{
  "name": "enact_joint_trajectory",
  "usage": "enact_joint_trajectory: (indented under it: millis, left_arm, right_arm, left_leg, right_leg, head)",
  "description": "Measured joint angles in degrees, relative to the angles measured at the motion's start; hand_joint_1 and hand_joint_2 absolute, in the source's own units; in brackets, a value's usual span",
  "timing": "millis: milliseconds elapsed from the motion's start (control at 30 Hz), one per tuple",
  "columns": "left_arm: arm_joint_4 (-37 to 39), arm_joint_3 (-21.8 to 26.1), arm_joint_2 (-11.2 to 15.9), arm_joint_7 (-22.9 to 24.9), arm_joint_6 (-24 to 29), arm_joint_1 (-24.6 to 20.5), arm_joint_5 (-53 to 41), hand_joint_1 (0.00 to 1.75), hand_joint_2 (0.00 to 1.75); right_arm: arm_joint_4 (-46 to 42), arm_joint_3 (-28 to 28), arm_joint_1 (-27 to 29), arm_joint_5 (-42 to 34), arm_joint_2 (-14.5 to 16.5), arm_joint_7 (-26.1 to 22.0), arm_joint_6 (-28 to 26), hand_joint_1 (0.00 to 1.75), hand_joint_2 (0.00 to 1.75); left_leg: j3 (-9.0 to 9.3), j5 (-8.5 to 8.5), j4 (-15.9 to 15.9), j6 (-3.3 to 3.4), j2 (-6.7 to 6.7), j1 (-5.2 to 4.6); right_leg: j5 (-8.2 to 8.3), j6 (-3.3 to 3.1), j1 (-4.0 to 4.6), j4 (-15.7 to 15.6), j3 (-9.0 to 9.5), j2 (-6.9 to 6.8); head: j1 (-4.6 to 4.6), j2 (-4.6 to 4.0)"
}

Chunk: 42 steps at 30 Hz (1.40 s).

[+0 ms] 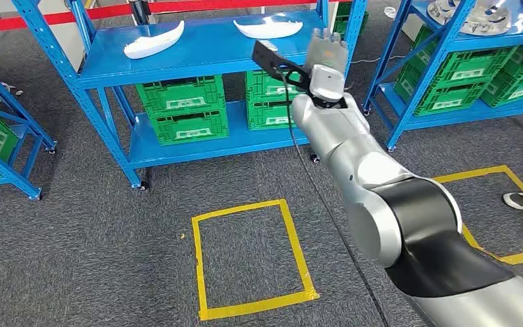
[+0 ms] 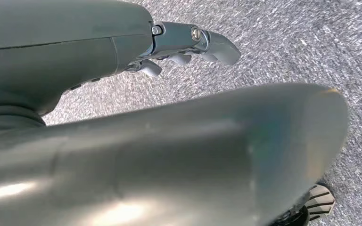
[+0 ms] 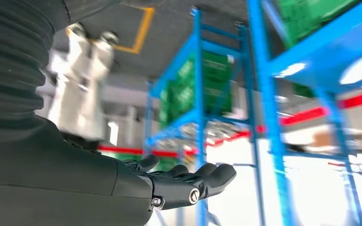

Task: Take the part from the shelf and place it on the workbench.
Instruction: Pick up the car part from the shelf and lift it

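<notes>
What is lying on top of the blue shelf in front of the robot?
Two white curved parts lie on the top board of the blue shelf, apart from each other. The raised right hand covers the board's right end, so anything there is hidden.

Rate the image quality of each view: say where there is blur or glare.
Head view: sharp and evenly lit, the white parts on the blue shelf crisp. Left wrist view: the left hand is clear, the carpet slightly streaked. Right wrist view: motion-blurred, background overexposed behind the right hand.
</notes>
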Motion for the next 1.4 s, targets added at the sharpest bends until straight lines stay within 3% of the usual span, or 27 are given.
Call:
enact_joint_trajectory:
  millis: [267,1167,1300,1400]
  left_arm:
    - [0.09,0.49,0.05,0.02,0.0,0.09,0.51,0.0,0.0]
    - [0.12,1.25,0.32,3.57,0.0,-0.27,0.49,0.0,0.0]
    - [0.13,1.27,0.42,3.34,0.0,-0.53,0.43,0.0,0.0]
    - [0.14,1.27,0.42,3.47,0.0,-0.76,0.41,0.0,0.0]
  right_arm:
    - [0.01,4.49,-0.08,-0.01,3.0,-1.05,0.13,0.0,1.75]
    - [0.07,4.95,-0.04,-0.01,2.55,0.27,0.71,0.0,1.75]
    - [0.07,4.95,-0.04,0.0,2.54,0.34,0.82,0.0,1.75]
    - [0.05,4.95,-0.19,-0.01,2.45,0.43,0.92,0.0,1.75]
  left_leg:
    - [-0.08,0.0,0.04,0.0,-0.04,-0.02]
    - [-0.38,-0.1,0.46,0.15,-0.02,-0.28]
    - [-0.61,-0.14,0.46,0.63,0.03,-0.41]
    - [0.21,-0.38,-0.57,1.73,0.29,-0.03]
  right_leg:
    - [0.0,0.0,-0.04,-0.01,-0.01,-0.02]
    - [0.14,0.09,-0.32,-0.08,-0.2,-0.02]
    - [0.59,0.54,-0.42,-0.07,-0.29,0.04]
    - [0.72,1.03,-0.33,2.56,-1.88,-0.55]
  head:
    - [0.02,0.0]
    - [0.01,0.0]
    - [0.01,0.0]
    - [0.15,0.0]
